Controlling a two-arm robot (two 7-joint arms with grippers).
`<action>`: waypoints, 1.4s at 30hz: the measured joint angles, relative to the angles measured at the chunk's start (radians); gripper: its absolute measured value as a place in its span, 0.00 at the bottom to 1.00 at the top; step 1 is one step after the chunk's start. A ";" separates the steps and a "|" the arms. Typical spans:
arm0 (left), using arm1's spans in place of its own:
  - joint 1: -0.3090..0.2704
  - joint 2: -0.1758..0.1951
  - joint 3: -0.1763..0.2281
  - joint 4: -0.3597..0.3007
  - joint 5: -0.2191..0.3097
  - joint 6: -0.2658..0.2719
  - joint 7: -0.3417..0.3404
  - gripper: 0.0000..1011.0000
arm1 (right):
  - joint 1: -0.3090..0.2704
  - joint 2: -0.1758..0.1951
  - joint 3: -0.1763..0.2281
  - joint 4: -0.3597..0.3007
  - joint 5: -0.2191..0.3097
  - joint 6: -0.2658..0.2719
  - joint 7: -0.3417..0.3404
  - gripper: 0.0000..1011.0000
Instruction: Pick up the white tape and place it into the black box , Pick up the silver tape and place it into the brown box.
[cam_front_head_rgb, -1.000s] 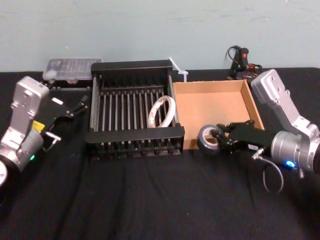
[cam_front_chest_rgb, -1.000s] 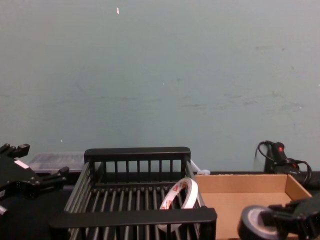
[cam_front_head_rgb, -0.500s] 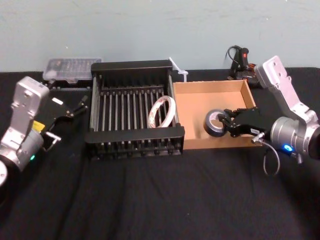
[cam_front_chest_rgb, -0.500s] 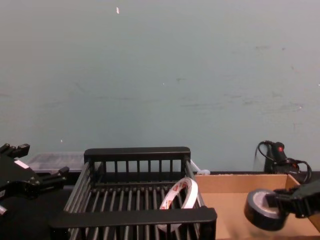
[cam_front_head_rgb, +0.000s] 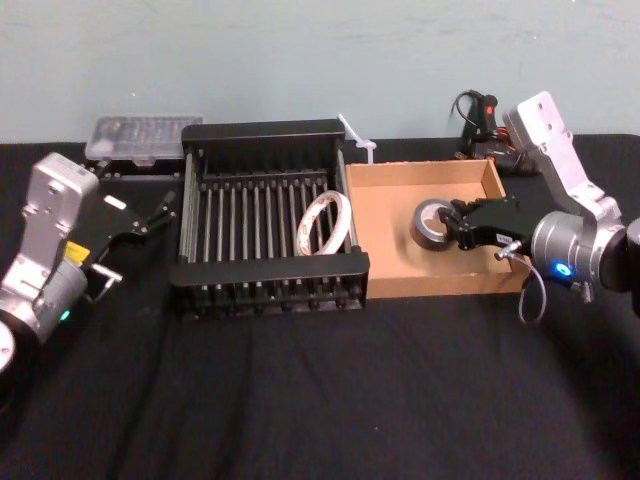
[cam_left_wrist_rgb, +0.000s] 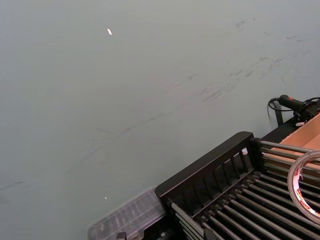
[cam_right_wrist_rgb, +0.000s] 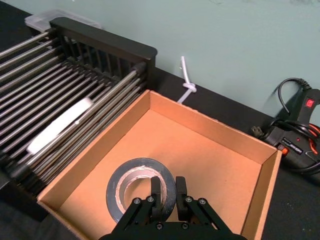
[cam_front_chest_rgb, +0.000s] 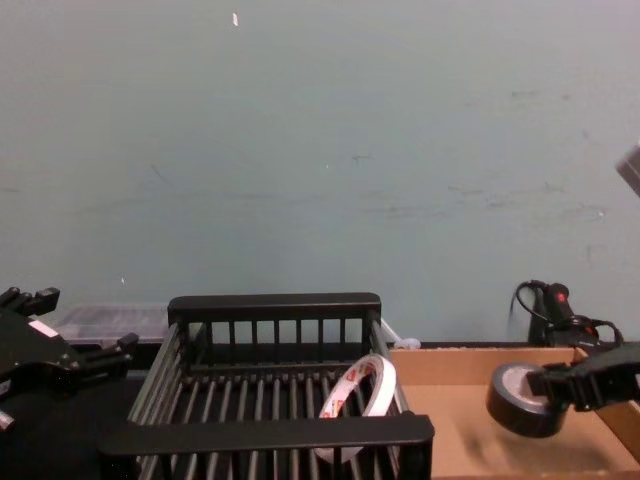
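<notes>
Your silver tape (cam_front_head_rgb: 436, 223) hangs above the floor of the brown box (cam_right_wrist_rgb: 260, 197), pinched through its wall by the right gripper (cam_right_wrist_rgb: 167, 196); one finger sits inside the pale core and one outside, clamped on the roll; in the chest view it floats clear of the cardboard. It sits near the middle of the tray, so you have margin on every side; lower it until the roll is near the floor before you let the jaws part, or it may roll on its edge toward a low wall; then lift straight up so the inner finger clears the core without dragging it. The white tape (cam_front_head_rgb: 323, 222) already leans on edge inside the black box (cam_front_head_rgb: 268, 267), against its right side; leave it alone. Your left gripper (cam_front_head_rgb: 150, 215) idles beside that basket, jaws apart.
</notes>
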 joint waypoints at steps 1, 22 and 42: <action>0.000 0.000 0.000 0.000 0.000 0.000 0.000 0.99 | 0.005 -0.004 0.001 0.008 -0.002 0.001 0.000 0.18; 0.000 0.000 0.000 0.000 0.000 0.000 0.000 0.99 | 0.033 -0.037 0.019 0.064 -0.029 0.004 -0.001 0.17; 0.000 0.000 0.000 0.000 0.000 0.000 0.000 0.99 | 0.033 -0.035 0.016 0.062 -0.027 0.003 0.001 0.41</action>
